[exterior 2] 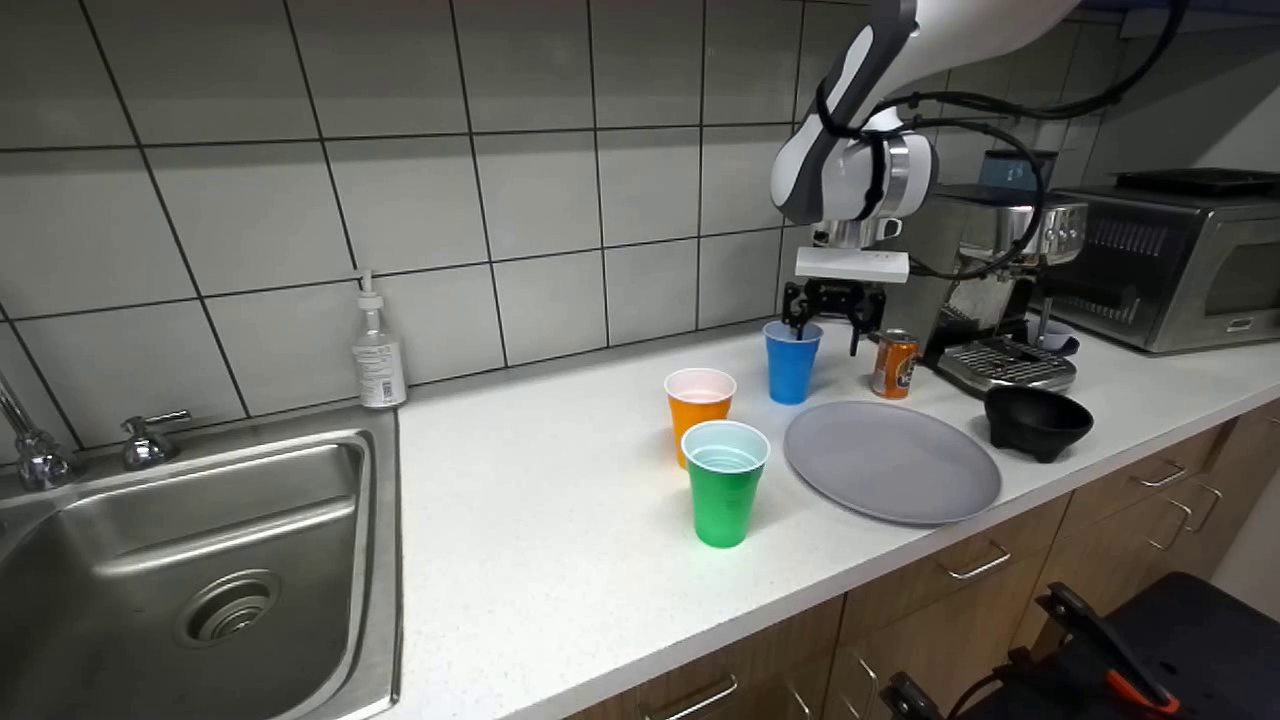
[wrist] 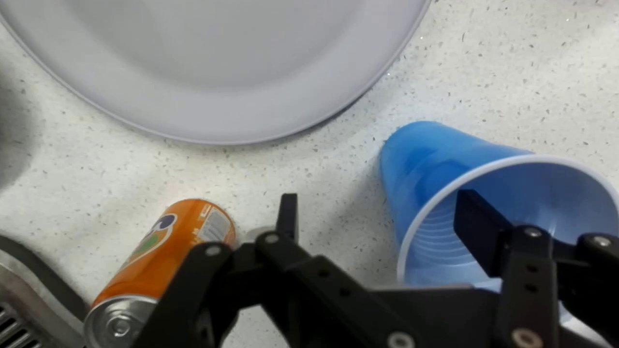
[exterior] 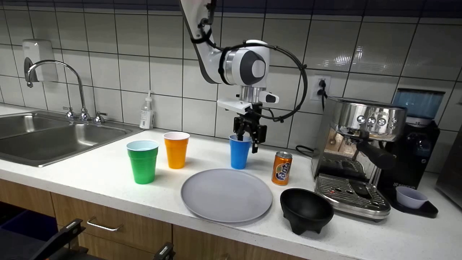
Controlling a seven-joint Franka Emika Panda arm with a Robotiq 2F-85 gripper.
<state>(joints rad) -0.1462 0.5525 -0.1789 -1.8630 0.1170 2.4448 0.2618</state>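
Behind the round, flat, grey plate (exterior: 226, 195), on its side toward the white tiled wall (exterior: 166, 76), stands the tapered blue plastic cup (exterior: 239, 155), near but not touching it. The black two-finger gripper (wrist: 382, 220) is over this cup, its fingers (wrist: 478, 232) spread wide and holding nothing: one goes down into the cup's mouth, the other hangs outside, apart from it, toward the orange metal drink can (exterior: 281, 169), which also stands near the plate. Whether the inner finger touches the cup, I cannot tell. I judge that the step in hand is to straddle the cup's rim; the next move calls for bringing the fingers together on its thin side, gently, because such plastic probably bends easily. The cup is upright: its long axis is vertical, the wide mouth points up and the narrower base rests on the white speckled counter (wrist: 309, 169). Seen from the wrist, this axis looks slanted, with the base nearer to the plate.
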